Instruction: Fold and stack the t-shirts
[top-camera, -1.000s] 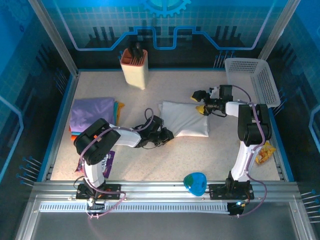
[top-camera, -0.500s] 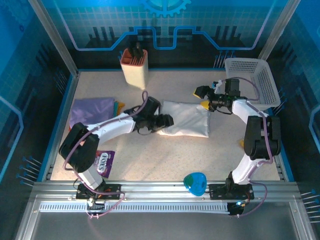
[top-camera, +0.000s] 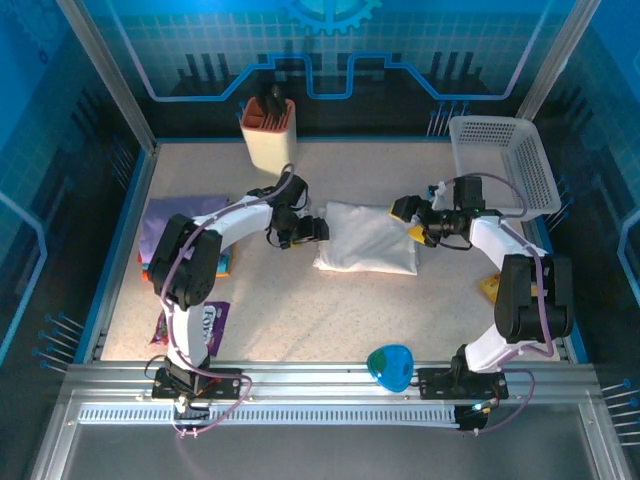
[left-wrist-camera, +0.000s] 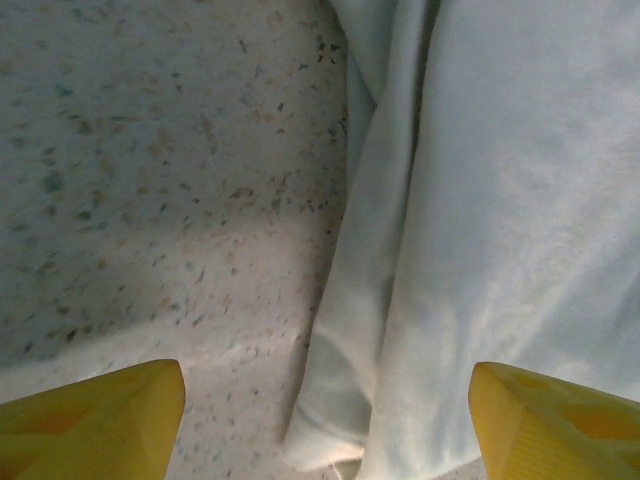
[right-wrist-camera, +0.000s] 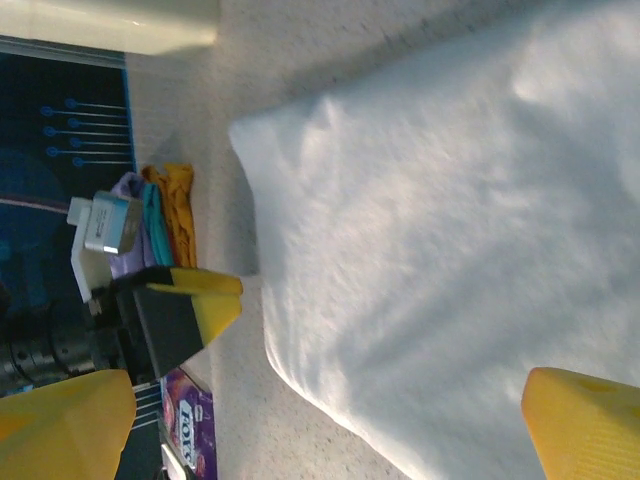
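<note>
Since the speckled table is the biggest thing, start there. The white t-shirt lies on it just right of the middle of the top view, folded into a neat pad. At the left side of the frame sits the folded purple shirt, with bright cloth edges peeking out beside it. It looks like the pile the white one should go on. The left gripper is at the white shirt's left edge. Its wrist view shows the yellow tips spread wide over the layered hem, holding nothing. The right gripper is at the right edge, also spread wide and holding nothing. I think the fold is done and the job now is to carry the shirt over to the pile. To do that well, each gripper should go low and pinch every layer at its end, not just the top one. Then both should lift together, keeping the pad flat and a little stretched so it does not flop open. They should set it down square on the purple shirt and keep away from the small purple snack packet at the lower left.
</note>
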